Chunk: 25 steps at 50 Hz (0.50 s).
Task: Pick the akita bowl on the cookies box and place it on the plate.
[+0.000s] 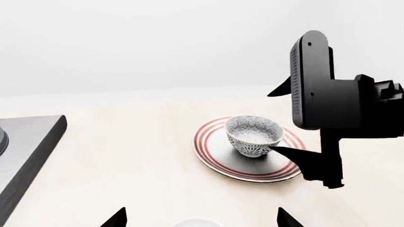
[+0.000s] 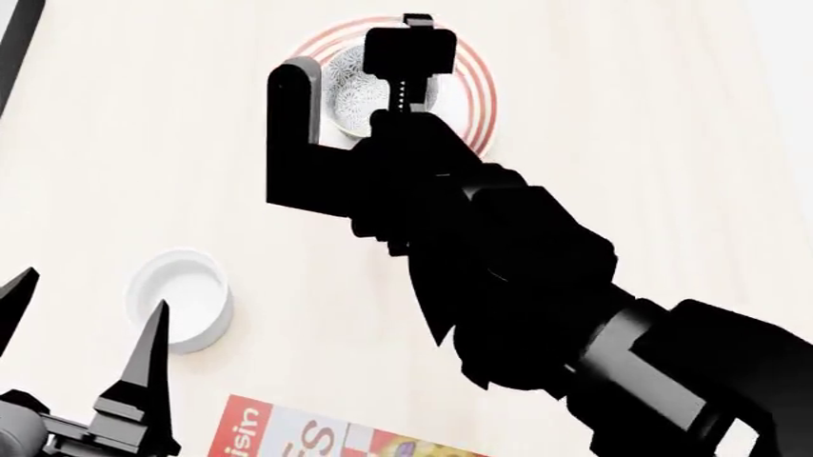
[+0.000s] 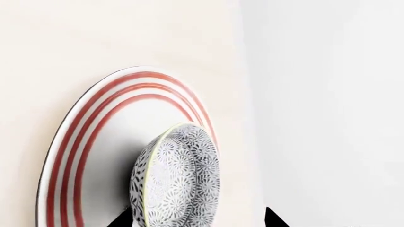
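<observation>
The akita bowl (image 1: 254, 135), a small deep round vessel with a fine grey-and-white speckled pattern outside and on the rim, stands upright on the plate (image 1: 215, 158), directly ahead of the right end effector (image 3: 196, 218), whose two tips flank its near side without visible contact. The plate, shallow, white and ringed with thin red concentric bands, lies flat beneath the bowl. The cookies box (image 2: 318, 436), a red-and-white carton, lies flat well behind that end effector, only one printed edge in view.

Pale wood tabletop (image 1: 126, 165), plain white wall (image 1: 158, 42) behind — soft even light, faint shadows
</observation>
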Tool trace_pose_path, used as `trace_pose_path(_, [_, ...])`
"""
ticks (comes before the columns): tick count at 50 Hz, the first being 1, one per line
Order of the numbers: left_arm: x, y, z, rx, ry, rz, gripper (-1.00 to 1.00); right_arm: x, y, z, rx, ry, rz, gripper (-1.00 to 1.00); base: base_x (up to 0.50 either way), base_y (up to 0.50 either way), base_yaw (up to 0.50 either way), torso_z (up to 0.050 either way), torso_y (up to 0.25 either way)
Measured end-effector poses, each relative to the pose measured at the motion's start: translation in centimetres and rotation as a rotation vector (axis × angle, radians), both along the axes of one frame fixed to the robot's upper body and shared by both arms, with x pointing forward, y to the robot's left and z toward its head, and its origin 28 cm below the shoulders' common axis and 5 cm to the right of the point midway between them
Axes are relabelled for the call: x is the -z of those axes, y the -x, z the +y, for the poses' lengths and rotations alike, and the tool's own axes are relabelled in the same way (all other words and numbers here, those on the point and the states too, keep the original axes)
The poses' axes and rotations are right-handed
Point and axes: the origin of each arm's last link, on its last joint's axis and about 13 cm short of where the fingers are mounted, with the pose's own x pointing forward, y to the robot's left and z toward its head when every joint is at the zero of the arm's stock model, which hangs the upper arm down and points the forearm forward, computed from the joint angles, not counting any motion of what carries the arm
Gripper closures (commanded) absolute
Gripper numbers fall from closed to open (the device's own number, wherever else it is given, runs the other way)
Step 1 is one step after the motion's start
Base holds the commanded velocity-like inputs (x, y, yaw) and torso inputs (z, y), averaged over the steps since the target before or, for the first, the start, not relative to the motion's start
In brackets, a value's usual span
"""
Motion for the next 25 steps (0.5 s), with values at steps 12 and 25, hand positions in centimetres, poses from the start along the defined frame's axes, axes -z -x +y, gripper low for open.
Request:
trace_pose_path(12, [0.0, 0.0, -0.1, -0.005, -0.004, -0.005, -1.00, -2.1, 2.9, -1.8, -0.027, -0.065, -0.025, -1.00, 0.00, 0.00, 0.00, 0.000, 0.000])
trace_pose_path(25, [-1.0, 0.0, 0.3, -0.069, 0.036, -0.064, -1.00, -2.5, 8.6, -4.3, -0.121, -0.281, -0.161, -1.00, 0.00, 0.00, 0.00, 0.000, 0.000])
